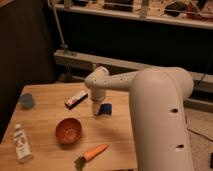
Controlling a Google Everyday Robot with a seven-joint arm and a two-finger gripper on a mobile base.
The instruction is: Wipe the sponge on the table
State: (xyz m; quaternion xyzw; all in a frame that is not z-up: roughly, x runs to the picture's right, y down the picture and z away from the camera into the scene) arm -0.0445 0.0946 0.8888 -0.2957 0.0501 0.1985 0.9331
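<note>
Blue sponge (105,108): a small dark block lying flat on the tabletop (46,114), in its far right part, just beside the tip of the tool.

Handling: judge it light, soft and compressible. It should yield under a pinch and drag on the planks rather than slide. Nothing about it looks fragile.

Where to hold: take it across its shorter sides, low enough that the bottom face stays flat on the wood. A grip at one corner would likely let it fold or twist as you wipe.

Tool (95,109): it points straight down from the white arm (150,100), with its tip at or just above the wood, on the side of the sponge nearer the box. It is only part open and grips nothing that you can make out. Whether it touches the sponge cannot be told.

Stage: the scene fits either a tool closing in to take the sponge or one that has just let it go. The wood shows no mark to settle which.

Neighbours: black-and-white box (76,99) near the tool, toward the back; red bowl (68,130) nearer the front; carrot (95,151) at the front edge; white bottle (22,144) front left; pale blue cup (26,100) at the far left.

Risk: a wide sweep could knock the box or the bowl.
</note>
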